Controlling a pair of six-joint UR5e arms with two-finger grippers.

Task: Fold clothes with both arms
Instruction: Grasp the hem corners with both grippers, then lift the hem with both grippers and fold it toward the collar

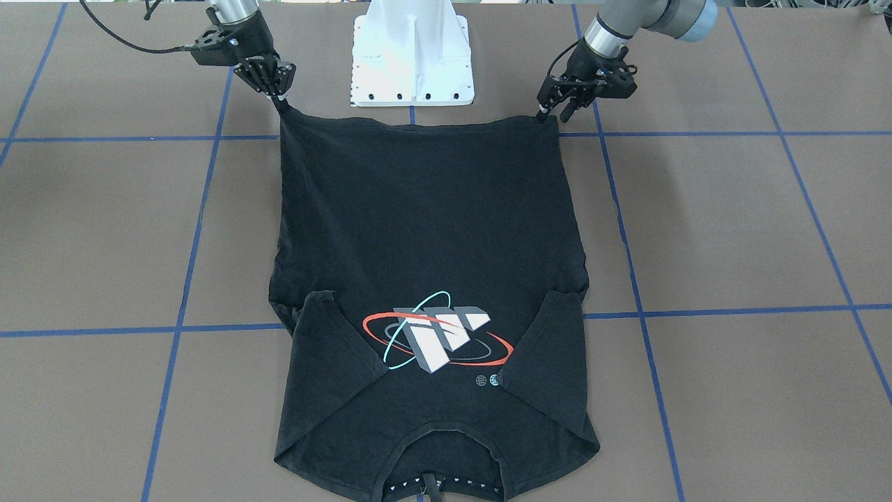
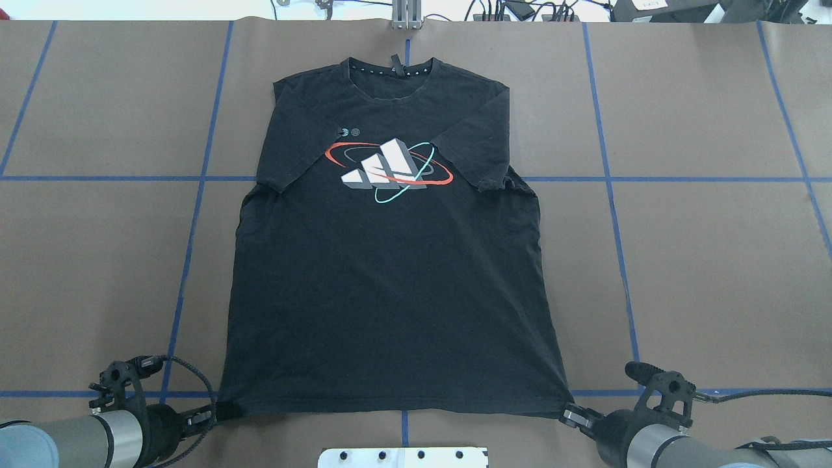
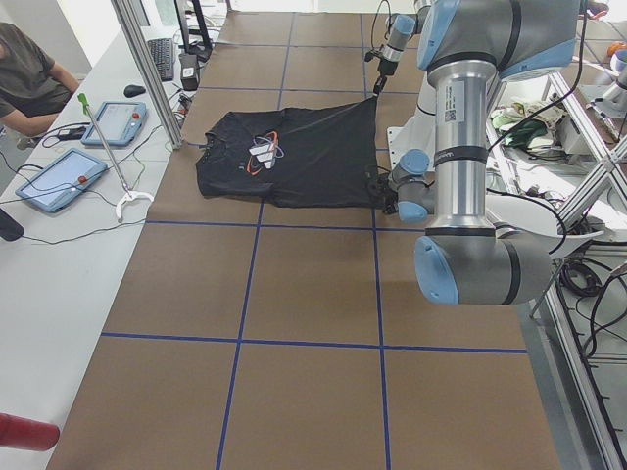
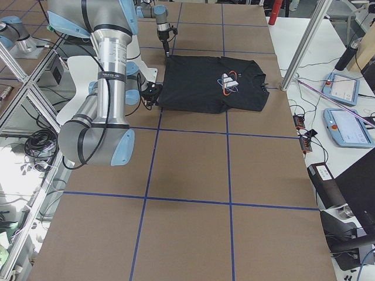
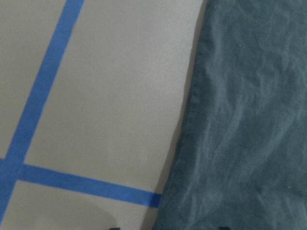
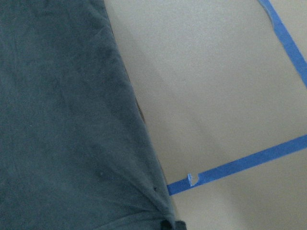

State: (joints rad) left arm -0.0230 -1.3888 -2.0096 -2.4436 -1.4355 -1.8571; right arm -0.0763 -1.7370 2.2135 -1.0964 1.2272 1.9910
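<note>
One black T-shirt [image 2: 390, 292] lies face up and spread flat on the brown table [image 2: 682, 260], collar at the far edge from the robot and hem nearest the white pedestal base [image 1: 412, 63]. Markings: a chest logo [image 2: 387, 170] of three slanted white-and-grey blocks, crossed by a red ring and a teal ring; two small round emblems [image 2: 350, 132] sit just beside it, too small to read. Inside the collar [image 2: 390, 68] runs a row of small white marks, and a dark tag [image 2: 394, 62] hangs at its middle; no lettering can be made out on either. Both short sleeves [image 1: 334, 348] lie angled inward over the shirt front. The left arm [image 2: 78, 439] and the right arm [image 2: 676, 448] come in low from the robot's side, one on each side of the pedestal, wrists angled down toward the hem. The left gripper [image 2: 218, 411] is still closing on its hem corner, and the right gripper [image 2: 569, 413] is closed on the opposite corner — the cloth draws to a small peak at the right pinch and the hem edge runs nearly straight between the corners. Each wrist view shows a side edge of the shirt against the table paper and blue tape lines [image 5: 38, 110].
</note>
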